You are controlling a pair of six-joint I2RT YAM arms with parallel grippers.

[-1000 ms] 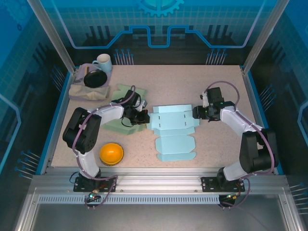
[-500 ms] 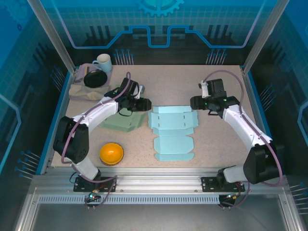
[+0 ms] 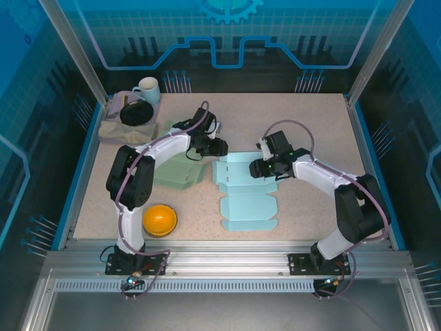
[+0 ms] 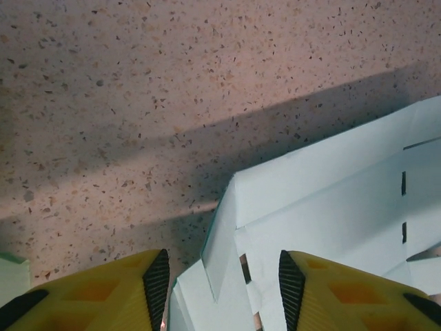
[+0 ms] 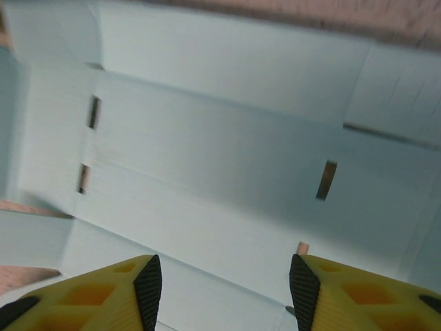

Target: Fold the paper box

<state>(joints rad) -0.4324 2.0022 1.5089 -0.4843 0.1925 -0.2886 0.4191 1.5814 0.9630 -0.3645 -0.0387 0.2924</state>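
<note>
Early folding step: the flat light-blue paper box blank lies on the speckled beige table. Left pincer, jaws apart, straddles its far-left flap; right pincer, jaws apart, hovers over its far panel. Next, likely: pinch and raise the flaps.

One camera hangs above and behind my bases, looking down over the whole table. My wrist cameras sit close over the paper box near the table's middle, which all three share.
</note>
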